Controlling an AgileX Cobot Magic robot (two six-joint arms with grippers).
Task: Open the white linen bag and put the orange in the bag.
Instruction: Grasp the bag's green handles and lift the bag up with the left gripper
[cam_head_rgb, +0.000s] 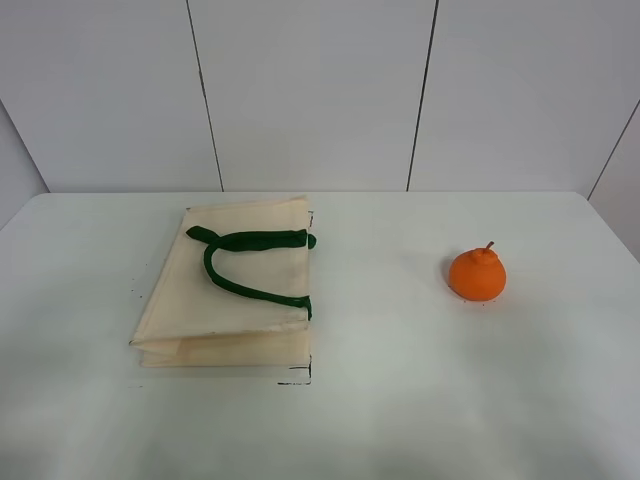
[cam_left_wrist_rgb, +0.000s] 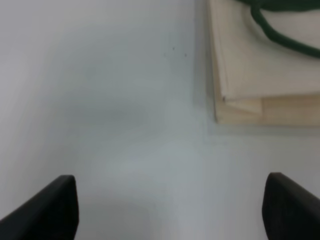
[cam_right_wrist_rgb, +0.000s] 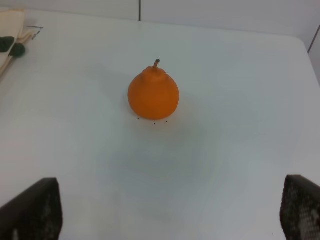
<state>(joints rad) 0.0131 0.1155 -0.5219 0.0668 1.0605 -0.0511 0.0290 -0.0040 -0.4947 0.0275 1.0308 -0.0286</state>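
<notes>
The white linen bag (cam_head_rgb: 232, 285) lies flat and folded on the left of the table, its dark green handles (cam_head_rgb: 245, 262) on top. The orange (cam_head_rgb: 477, 273) stands upright on the right, stem up. Neither arm shows in the exterior high view. In the left wrist view my left gripper (cam_left_wrist_rgb: 170, 210) is open and empty over bare table, with a corner of the bag (cam_left_wrist_rgb: 260, 65) ahead of it. In the right wrist view my right gripper (cam_right_wrist_rgb: 170, 210) is open and empty, with the orange (cam_right_wrist_rgb: 153, 95) ahead of it and apart from it.
The white table (cam_head_rgb: 400, 400) runs back to a white panelled wall (cam_head_rgb: 320, 90). Small black marks (cam_head_rgb: 298, 380) sit on the table at the bag's near right corner. An edge of the bag (cam_right_wrist_rgb: 11, 42) shows in the right wrist view.
</notes>
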